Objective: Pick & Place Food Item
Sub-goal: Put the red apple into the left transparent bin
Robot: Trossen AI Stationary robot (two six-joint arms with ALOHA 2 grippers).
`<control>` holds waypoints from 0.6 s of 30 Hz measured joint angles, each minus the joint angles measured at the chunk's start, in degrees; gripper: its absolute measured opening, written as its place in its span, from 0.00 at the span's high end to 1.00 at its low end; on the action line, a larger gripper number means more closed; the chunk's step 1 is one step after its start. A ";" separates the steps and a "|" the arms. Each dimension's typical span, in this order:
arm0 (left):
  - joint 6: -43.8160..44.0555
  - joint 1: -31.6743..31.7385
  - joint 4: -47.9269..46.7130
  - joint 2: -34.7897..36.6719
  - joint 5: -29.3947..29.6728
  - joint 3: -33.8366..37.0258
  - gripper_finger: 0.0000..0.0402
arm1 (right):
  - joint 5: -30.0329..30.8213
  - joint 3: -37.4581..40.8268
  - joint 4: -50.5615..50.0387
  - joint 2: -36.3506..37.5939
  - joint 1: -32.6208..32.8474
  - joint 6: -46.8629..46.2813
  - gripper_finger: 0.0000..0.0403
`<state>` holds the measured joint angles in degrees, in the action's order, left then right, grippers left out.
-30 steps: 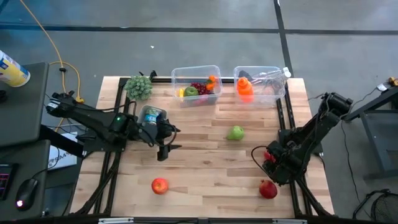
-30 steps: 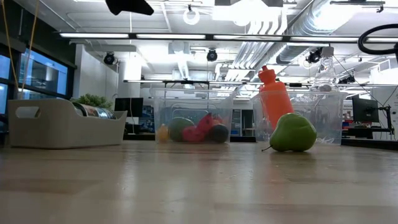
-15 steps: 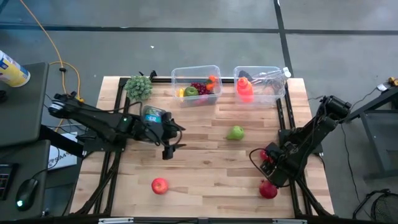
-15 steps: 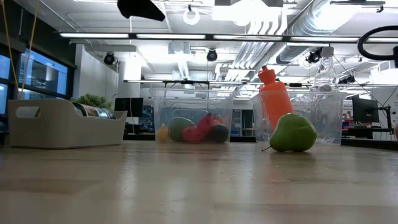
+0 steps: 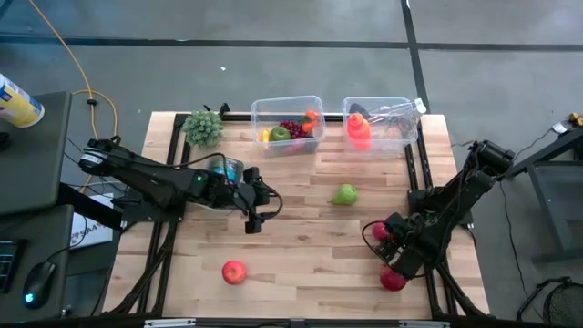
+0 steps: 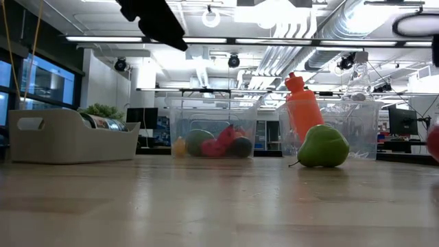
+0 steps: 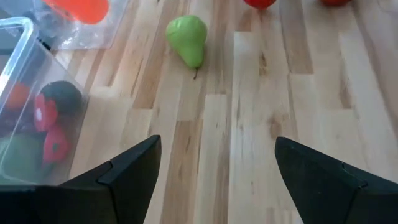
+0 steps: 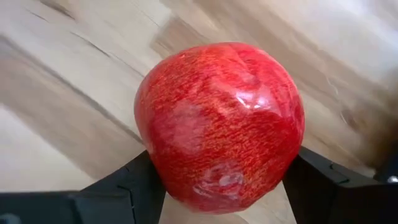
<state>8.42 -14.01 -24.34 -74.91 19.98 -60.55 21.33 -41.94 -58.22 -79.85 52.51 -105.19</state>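
Surrounding room: we see, level across the wood, a workshop hall with strip lights and ducts overhead; grey floor lies around the frame from above.
Tabletop (image 5: 301, 255): pale wooden planks, mostly bare in the middle, which we judge leaves room to carry fruit across to the bins.
Left arm: it reaches in from its own side, and the left tool (image 5: 258, 216) hangs over the middle of the tabletop with its fingers spread wide and nothing between them; we read it as waiting.
Right arm: it is folded low at its near corner so that the right tool (image 5: 381, 233) can come at the fruit from the side.
Fruit bin (image 5: 287, 98): a clear tub at the far edge, already holding several fruits, so we take it as the likely drop place.
Bottle bin (image 5: 378, 99): a second clear tub beside it, holding an orange bottle.
Plant (image 5: 203, 128): a green succulent at the far left corner.
Pear (image 5: 345, 194): green, lying free between the two tools, short of the bins.
Red apple (image 8: 217, 124): the task's thing; it sits between the right tool's fingers, which press on both its sides, low over the wood.
Other red fruits: one (image 5: 393, 279) lies just beside the right tool, another (image 5: 233, 271) near the front edge, both untouched.
Step, as we judge it: grip made, lift and carry not yet done.
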 joint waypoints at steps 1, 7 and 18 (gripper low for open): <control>-0.01 -0.02 0.16 0.00 -0.43 0.00 0.24 | 1.32 -0.58 0.24 0.00 -0.07 0.24 0.40; -0.36 -0.04 0.44 0.02 -1.92 0.00 0.24 | 13.00 -4.12 7.24 0.00 -3.44 10.75 0.39; 10.79 -1.81 -14.24 3.57 -3.29 0.00 0.24 | 16.84 -8.76 36.30 0.00 -23.49 61.02 0.40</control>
<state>19.21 -15.81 -38.58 -71.34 16.70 -60.55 38.17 -50.70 -21.91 -79.85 29.02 -44.17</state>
